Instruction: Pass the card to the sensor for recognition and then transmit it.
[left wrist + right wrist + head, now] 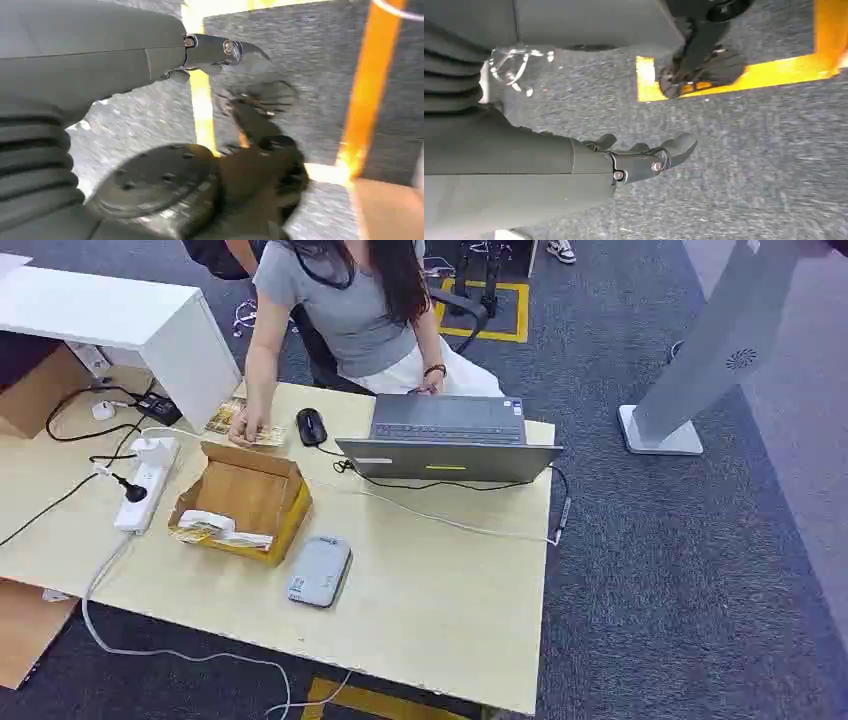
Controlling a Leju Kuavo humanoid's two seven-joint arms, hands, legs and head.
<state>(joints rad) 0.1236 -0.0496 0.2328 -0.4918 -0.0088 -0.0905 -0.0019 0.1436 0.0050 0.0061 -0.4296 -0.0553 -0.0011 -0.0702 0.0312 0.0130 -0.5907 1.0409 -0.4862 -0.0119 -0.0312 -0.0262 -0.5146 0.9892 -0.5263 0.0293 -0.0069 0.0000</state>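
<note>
Head view: wooden table (420, 620) on grey carpet. A person (345, 310) sits at its far side, about 12 o'clock. One of the person's hands (245, 430) rests on a card (262, 436) lying flat on the table at roughly 10 o'clock from table centre, just beside a black mouse (311, 426). A second card or leaflet (224, 416) lies just beyond, at the table's far edge; print too small to read.

Sensor (320, 571): flat grey pad, near table centre toward 7 o'clock, lying flat, apart from the card. Open cardboard box (243, 502) stands between sensor and card, a white item (210, 523) at its near lip. Laptop (449, 437) at 1 o'clock, open, its cable running to the right edge. White power strip (146, 483) at 9 o'clock, with a black plug in it.

Left hand (150, 75): left wrist view, hanging over the carpet and a yellow floor line; thumb extended, nothing held; other fingers blurred, so cannot tell their pose.

Right hand (634, 160): right wrist view, over the carpet; fingers loosely spread, slightly curved, holding nothing.
</note>
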